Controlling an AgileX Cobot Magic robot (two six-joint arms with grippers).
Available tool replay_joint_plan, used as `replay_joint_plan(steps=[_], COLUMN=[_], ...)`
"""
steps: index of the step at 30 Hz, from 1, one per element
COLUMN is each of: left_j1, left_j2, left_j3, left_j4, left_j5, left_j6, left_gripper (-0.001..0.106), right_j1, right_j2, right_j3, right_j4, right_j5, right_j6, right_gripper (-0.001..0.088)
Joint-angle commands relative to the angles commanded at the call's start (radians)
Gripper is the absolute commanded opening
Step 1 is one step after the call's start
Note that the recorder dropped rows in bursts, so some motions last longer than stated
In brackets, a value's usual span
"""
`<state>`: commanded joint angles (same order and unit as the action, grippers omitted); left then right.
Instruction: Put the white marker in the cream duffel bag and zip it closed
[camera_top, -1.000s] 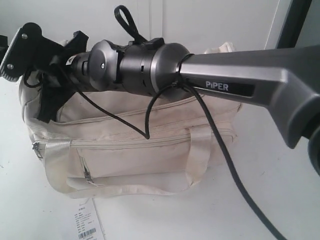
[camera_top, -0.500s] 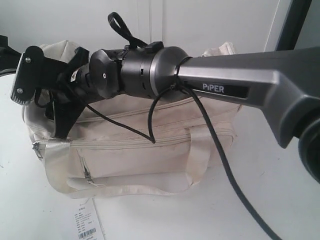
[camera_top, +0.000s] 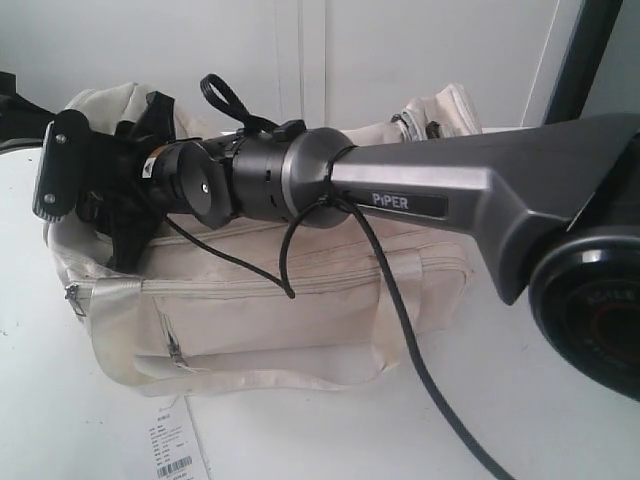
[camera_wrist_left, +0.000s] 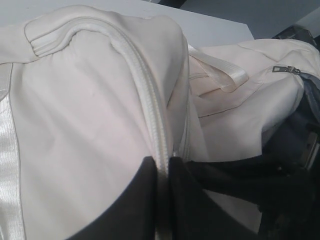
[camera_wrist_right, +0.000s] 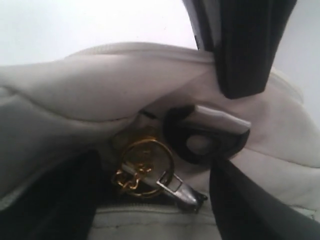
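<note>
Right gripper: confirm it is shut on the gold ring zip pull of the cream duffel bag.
Wrong: the right wrist view shows the right gripper open around the gold ring zip pull of the cream duffel bag, jaws wide apart.

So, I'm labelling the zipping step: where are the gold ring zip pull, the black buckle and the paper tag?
gold ring zip pull (camera_wrist_right: 146, 143), right wrist view, the ring's upper rim.
black buckle (camera_wrist_right: 176, 133), right wrist view, its dark curved frame.
paper tag (camera_top: 172, 445), exterior view, its printed face.

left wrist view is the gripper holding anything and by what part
The left gripper pinches the cream duffel bag by its raised zipper seam.
</note>
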<state>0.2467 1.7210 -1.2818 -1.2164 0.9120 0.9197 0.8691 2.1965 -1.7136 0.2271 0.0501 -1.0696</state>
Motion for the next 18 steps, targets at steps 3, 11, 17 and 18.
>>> replay_joint_plan(steps=[3, 11, 17, 18], left_j1=[0.0, 0.0, 0.0, 0.0], left_j2=[0.0, 0.0, 0.0, 0.0], left_j3=[0.0, 0.0, 0.0, 0.0], left_j4=[0.0, 0.0, 0.0, 0.0], left_j5=[0.0, 0.002, 0.002, 0.002], left_j6=[0.0, 0.0, 0.0, 0.0], left_gripper=[0.0, 0.0, 0.0, 0.0], right_j1=[0.0, 0.007, 0.007, 0.007], right_j2=[0.002, -0.022, -0.077, -0.081], right_j3=[0.0, 0.0, 0.0, 0.0], right_j4=[0.0, 0.003, 0.003, 0.003], right_j5=[-0.006, 0.016, 0.07, 0.075], right_j6=[-0.007, -0.004, 0.049, 0.076], right_gripper=[0.0483, 0.0, 0.0, 0.0])
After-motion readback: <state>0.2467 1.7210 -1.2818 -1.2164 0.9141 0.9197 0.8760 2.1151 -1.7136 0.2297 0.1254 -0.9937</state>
